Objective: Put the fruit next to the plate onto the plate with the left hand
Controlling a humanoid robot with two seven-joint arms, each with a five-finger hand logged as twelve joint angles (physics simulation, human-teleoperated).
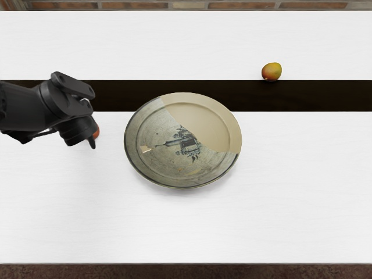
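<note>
- Left hand [80, 129] sits left of the plate [216, 121], fingers pointing down beside a small red fruit [96, 132] that is mostly hidden.
- Red fruit is off the plate, over the white desk [279, 197].
- Yellow-red fruit [271, 71] lies far right, well apart.

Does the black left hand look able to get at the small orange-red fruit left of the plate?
Probably yes: the black left hand is right over the small orange-red fruit, hiding most of it; nothing stands between.
</note>
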